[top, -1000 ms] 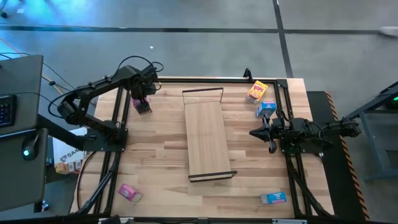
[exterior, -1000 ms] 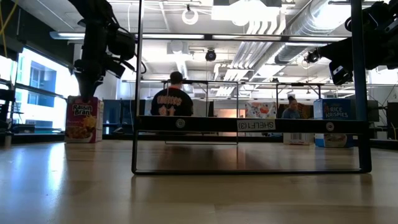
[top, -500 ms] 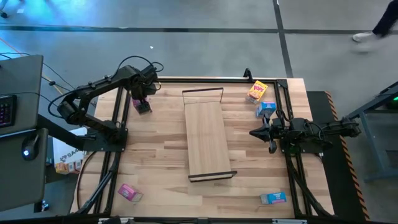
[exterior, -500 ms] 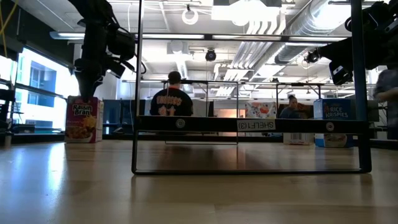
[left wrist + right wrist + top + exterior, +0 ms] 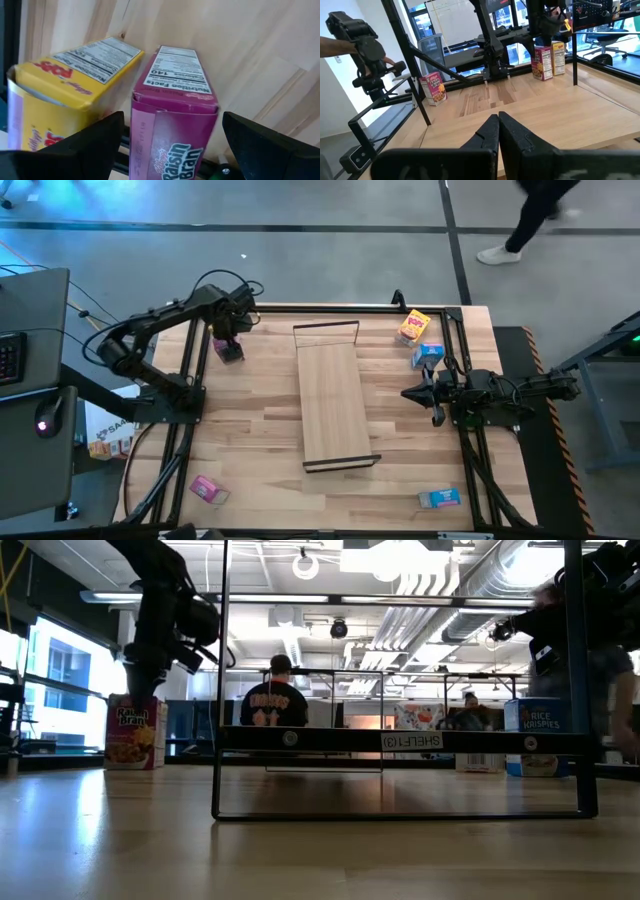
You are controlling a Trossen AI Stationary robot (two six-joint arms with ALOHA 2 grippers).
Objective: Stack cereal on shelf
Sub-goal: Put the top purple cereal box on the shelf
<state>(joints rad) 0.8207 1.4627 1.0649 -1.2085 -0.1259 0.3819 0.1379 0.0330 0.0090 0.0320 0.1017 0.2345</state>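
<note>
My left gripper [image 5: 228, 340] [image 5: 172, 120] hangs open over an upright pink Raisin Bran box [image 5: 175, 100] [image 5: 132, 732] at the table's far left. Its fingers stand on either side of the box's top, with a small gap on each side. A yellow box [image 5: 70, 75] stands close beside the pink one. The shelf [image 5: 333, 395] lies along the table's middle, with black frames at both ends. My right gripper [image 5: 408, 393] [image 5: 498, 127] waits shut at the right, pointing toward the shelf.
A yellow box [image 5: 414, 325] and a blue box [image 5: 428, 354] stand at the far right. A pink box [image 5: 208, 489] lies near left, a blue one [image 5: 439, 498] near right. A person [image 5: 530, 220] walks beyond the far edge.
My left arm has shifted slightly above the pink box, and the gripper stays open. A person has walked in along the floor beyond the table's far right corner.
</note>
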